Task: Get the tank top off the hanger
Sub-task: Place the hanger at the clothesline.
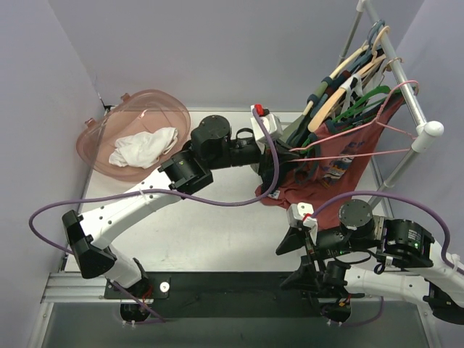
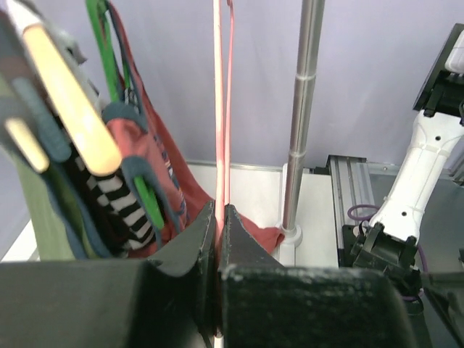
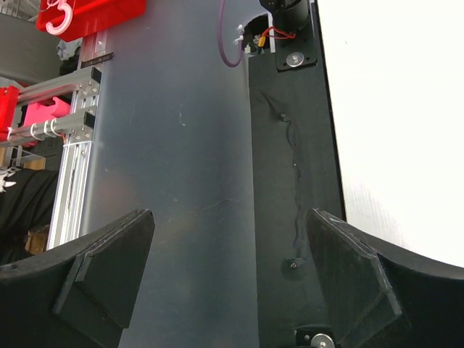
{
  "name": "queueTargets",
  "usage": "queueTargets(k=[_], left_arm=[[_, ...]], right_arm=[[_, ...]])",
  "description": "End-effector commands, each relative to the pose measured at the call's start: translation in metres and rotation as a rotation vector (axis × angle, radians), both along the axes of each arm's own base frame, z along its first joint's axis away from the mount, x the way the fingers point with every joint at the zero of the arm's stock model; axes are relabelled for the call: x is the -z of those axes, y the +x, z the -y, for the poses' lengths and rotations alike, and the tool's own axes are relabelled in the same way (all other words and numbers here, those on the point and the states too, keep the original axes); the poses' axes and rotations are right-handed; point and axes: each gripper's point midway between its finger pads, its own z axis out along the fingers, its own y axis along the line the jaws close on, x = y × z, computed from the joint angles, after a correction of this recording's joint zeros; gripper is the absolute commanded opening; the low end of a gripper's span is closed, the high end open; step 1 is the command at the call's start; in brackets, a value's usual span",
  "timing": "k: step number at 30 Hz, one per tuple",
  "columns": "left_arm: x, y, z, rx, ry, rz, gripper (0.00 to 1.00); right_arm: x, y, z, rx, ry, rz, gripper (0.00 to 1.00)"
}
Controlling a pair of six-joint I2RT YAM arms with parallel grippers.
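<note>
left gripper (image 2: 220, 217): fingers pressed together on the thin wire of the pink hanger (image 2: 217, 101), pinching it low down. arm reached across the table (image 1: 217, 239) to the clothes rack (image 1: 428, 130) at far right.

dark red tank top (image 1: 330, 170): hanging from the green hanger, printed patch on the front, hem sagging onto the tabletop close to the rack's upright pole (image 2: 304, 109). pink hanger stretched out sideways from the rail toward the left gripper, hook end up by the rail.

also on the rail, bunched behind the tank top: wooden hangers (image 1: 341, 83), a black-and-white striped garment (image 2: 119, 196).

right gripper (image 3: 228, 217): fingers spread wide, pointed down at the black base plate (image 3: 290, 145) along the table's near edge. arm folded low at near right.

pink basket (image 1: 177, 116) at far left of the table, white cloth (image 1: 143, 147) crumpled inside, well apart from the rack.
</note>
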Motion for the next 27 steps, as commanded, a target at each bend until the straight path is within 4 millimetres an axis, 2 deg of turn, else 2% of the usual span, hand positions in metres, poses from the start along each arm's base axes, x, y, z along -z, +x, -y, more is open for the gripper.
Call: queueTargets(k=[1, 4, 9, 16, 17, 19, 20, 22, 23, 24, 27], left_arm=[[-0.05, -0.005, 0.012, 0.006, -0.107, 0.105, 0.0], [-0.048, -0.003, 0.023, 0.006, -0.103, 0.107, 0.0], [-0.032, 0.003, 0.039, -0.013, -0.077, 0.08, 0.0], [-0.028, 0.005, 0.05, -0.043, -0.073, 0.063, 0.0], [-0.019, 0.005, 0.049, -0.045, -0.042, 0.047, 0.0], [-0.015, 0.003, 0.048, -0.035, -0.033, 0.045, 0.13], [-0.018, -0.002, 0.045, -0.024, -0.04, 0.052, 0.3], [-0.015, -0.004, 0.041, -0.024, -0.04, 0.046, 0.46], [-0.031, -0.006, 0.035, -0.033, -0.086, 0.068, 0.55], [-0.028, -0.005, 0.033, -0.042, -0.083, 0.065, 0.59], [-0.037, 0.003, 0.024, -0.107, -0.095, 0.067, 0.65]], right_arm=[[-0.008, -0.006, 0.0, -0.02, 0.036, -0.008, 0.9], [-0.008, -0.006, 0.001, -0.014, 0.039, -0.009, 0.9], [-0.009, -0.006, 0.003, 0.0, 0.046, -0.011, 0.9], [-0.012, -0.006, 0.005, 0.007, 0.057, -0.009, 0.9], [-0.012, -0.006, 0.005, 0.007, 0.057, -0.009, 0.9], [-0.013, -0.005, 0.005, 0.012, 0.058, -0.011, 0.9], [-0.012, -0.005, 0.005, 0.016, 0.056, -0.013, 0.89], [-0.01, -0.005, 0.006, 0.023, 0.051, -0.023, 0.88], [-0.01, -0.005, 0.006, 0.026, 0.05, -0.023, 0.88], [-0.01, -0.004, 0.006, 0.033, 0.051, -0.023, 0.88], [-0.011, -0.002, 0.006, 0.048, 0.052, -0.027, 0.88]])
